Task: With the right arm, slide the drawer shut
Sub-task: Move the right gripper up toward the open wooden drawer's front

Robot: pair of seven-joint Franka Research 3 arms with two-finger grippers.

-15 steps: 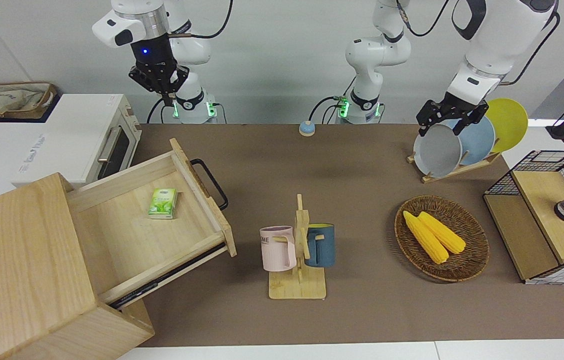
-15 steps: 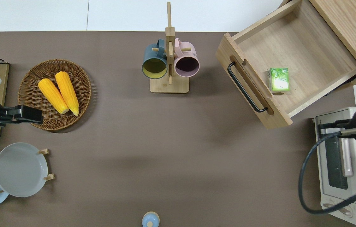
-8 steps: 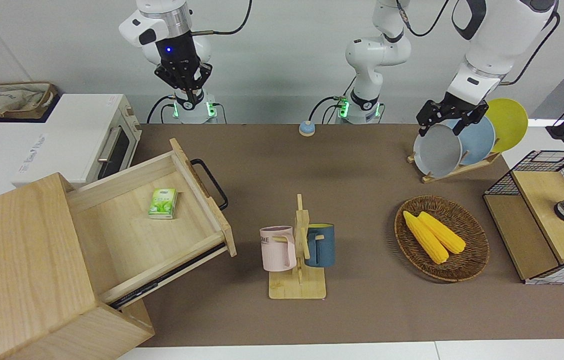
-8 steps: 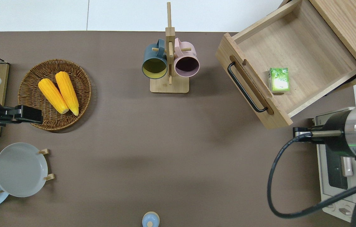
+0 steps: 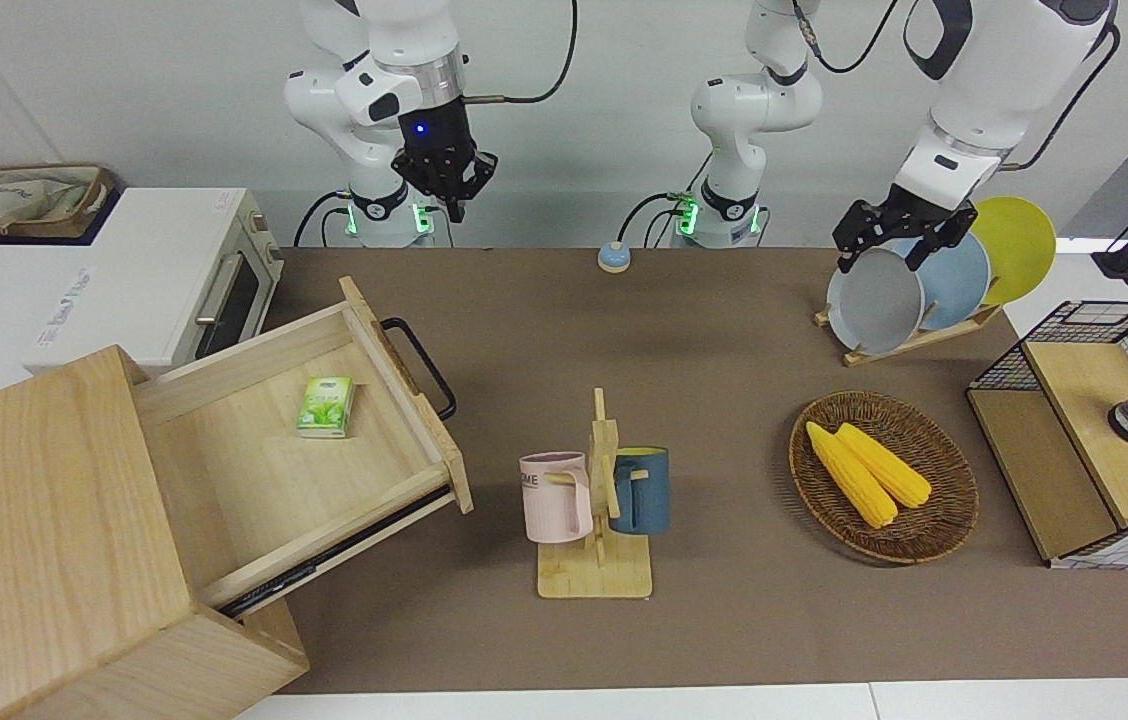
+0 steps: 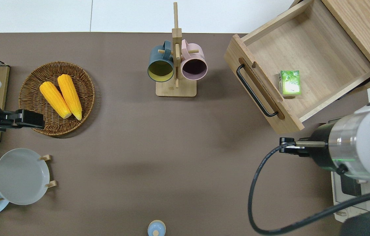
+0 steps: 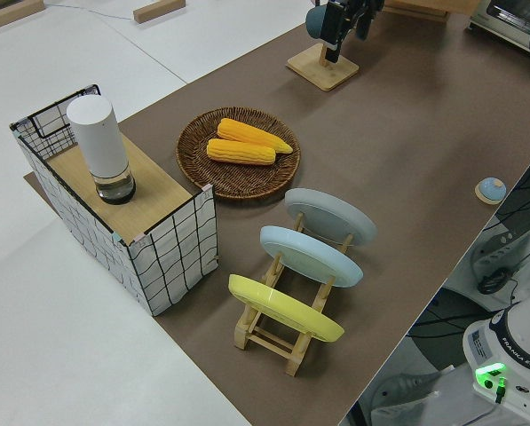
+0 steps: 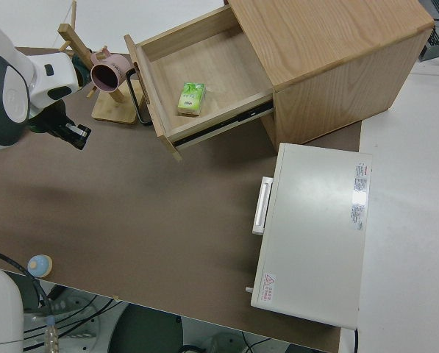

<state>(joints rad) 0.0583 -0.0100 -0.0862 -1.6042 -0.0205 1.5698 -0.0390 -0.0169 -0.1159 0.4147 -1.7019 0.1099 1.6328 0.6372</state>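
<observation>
Brown table (image 5: 724, 330) | drawer (image 6: 306, 59) open, handle (image 6: 256, 91) toward mug rack | right tool (image 5: 444, 178) aloft, grip empty

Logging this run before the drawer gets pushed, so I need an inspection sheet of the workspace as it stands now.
Surface: brown mat over a white table.
Job's things: drawer pulled open from the wood cabinet, black handle untouched; green packet inside.
Clutter: mug rack with two mugs; wicker basket with two corn cobs; plate rack with three plates; wire-grid box bearing a white cylinder; toaster oven; blue button.
Grippers: right gripper up in the air over the mat near the drawer's front corner; left arm parked.
Cables: black cable looping from the right wrist.
Surroundings: bag on a side surface.
</observation>
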